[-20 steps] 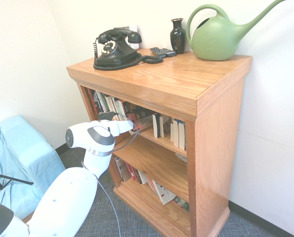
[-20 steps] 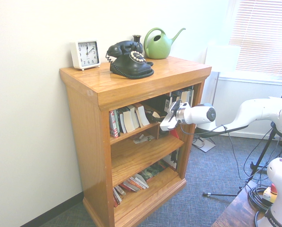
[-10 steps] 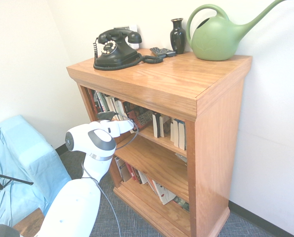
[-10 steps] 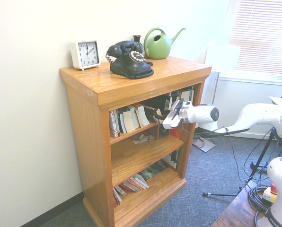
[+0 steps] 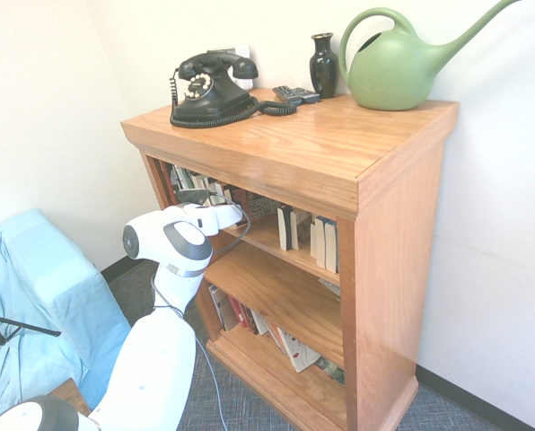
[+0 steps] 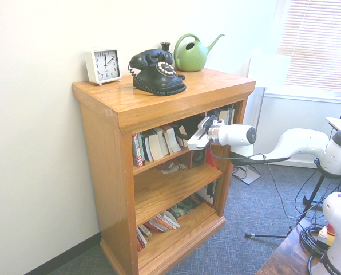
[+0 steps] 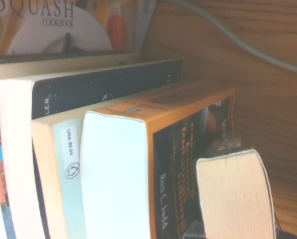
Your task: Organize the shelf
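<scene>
The oak shelf (image 5: 339, 153) (image 6: 159, 100) stands against the wall with books on all three tiers. My gripper (image 5: 241, 214) (image 6: 191, 139) reaches into the top tier, shut on a dark-covered book (image 5: 260, 208). The cream page edge of that book (image 7: 235, 194) rises in the wrist view. Right beside it stand an orange-spined paperback (image 7: 188, 164) and further upright books (image 7: 19, 164), with a squash cookbook (image 7: 44, 30) behind them. In the second exterior view the gripper sits just right of a leaning row of books (image 6: 156, 143).
On the top board stand a black dial telephone (image 5: 209, 90), a dark vase (image 5: 323, 63), a green watering can (image 5: 393, 67), a remote (image 5: 294, 92) and a white clock (image 6: 103, 65). Books lie slumped on the bottom tier (image 5: 285, 346). A blue-draped seat (image 5: 34, 287) is beside the arm.
The gripper has risen and pushed deeper into the top tier with the book, closing in on the row of standing books. The grip has not changed.
</scene>
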`<state>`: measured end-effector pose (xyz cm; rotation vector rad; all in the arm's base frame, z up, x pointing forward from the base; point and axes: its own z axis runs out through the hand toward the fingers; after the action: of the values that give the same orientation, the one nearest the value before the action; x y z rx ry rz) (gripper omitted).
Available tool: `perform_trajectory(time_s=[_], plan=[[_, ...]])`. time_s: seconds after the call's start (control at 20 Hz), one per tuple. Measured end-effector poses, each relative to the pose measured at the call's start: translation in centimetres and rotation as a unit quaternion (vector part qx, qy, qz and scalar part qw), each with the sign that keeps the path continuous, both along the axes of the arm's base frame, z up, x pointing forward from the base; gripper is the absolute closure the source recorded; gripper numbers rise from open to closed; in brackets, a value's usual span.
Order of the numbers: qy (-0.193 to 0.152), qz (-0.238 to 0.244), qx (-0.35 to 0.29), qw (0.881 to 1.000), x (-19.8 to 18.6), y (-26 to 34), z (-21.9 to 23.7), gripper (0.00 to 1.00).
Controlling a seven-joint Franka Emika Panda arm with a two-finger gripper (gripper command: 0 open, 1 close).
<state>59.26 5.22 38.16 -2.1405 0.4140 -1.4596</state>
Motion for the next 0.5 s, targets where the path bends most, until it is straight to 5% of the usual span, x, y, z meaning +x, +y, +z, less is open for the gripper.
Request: perform_trajectory(time_s=[0.5], plan=[[-0.001, 0.016, -0.002, 1.000, -0.41, 0.52, -0.43, 0.00]])
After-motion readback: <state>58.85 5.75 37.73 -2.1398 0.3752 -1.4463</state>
